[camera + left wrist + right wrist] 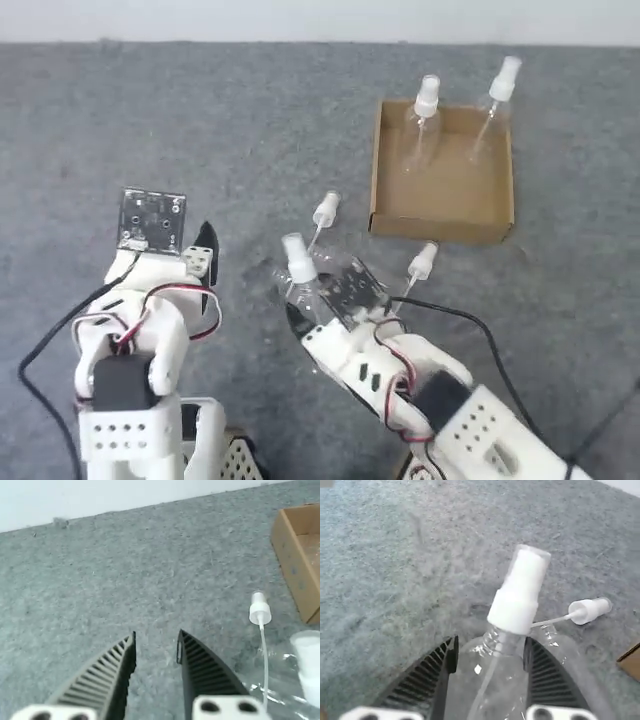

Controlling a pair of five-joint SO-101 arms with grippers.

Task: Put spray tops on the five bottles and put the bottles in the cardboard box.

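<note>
The grey table (200, 130) carries a cardboard box (440, 222) with two bottles (424, 125) inside. The right pincer (489, 652) is opening around a capped bottle (495, 680) near the box. The left pincer (156, 647) is open. Two loose spray tops (325, 210) lie nearby.

I read no text, label, brand, number or sign. Nothing legible on bottle (500, 655), cardboard box (440, 215), loose spray tops (326, 210), bench (200, 120). Marks on camera board (151, 218) too small to read.
</note>
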